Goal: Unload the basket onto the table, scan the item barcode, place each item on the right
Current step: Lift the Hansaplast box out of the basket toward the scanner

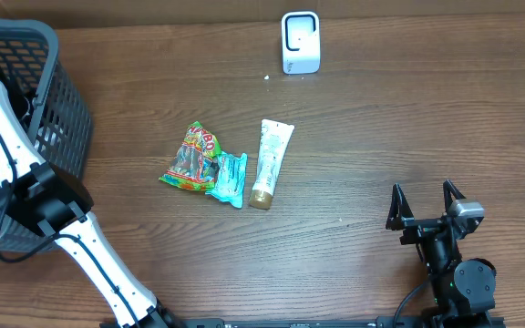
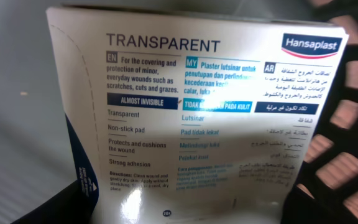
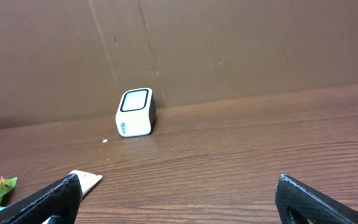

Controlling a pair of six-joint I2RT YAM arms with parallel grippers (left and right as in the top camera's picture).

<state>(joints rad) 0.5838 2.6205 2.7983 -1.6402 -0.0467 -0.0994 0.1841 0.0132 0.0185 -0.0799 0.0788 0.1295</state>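
Observation:
A white Hansaplast plaster box (image 2: pixel 191 118), printed side facing the camera, fills the left wrist view. My left gripper (image 2: pixel 185 214) is shut on it, a dark finger against each lower edge of the box. No barcode shows on this face. In the overhead view the left arm (image 1: pixel 3 137) reaches into the dark mesh basket (image 1: pixel 66 114), and its gripper and the box are hidden there. The white scanner (image 1: pixel 300 43) (image 3: pixel 135 112) stands at the table's far edge. My right gripper (image 1: pixel 424 196) (image 3: pixel 179 199) is open and holds nothing, raised at the front right.
A colourful candy bag (image 1: pixel 190 157), a teal packet (image 1: pixel 229 178) and a white tube (image 1: pixel 270 162) lie mid-table. The tube's end (image 3: pixel 87 180) shows beside the right gripper's left finger. Basket mesh (image 2: pixel 353 124) stands right of the box. A brown wall backs the table.

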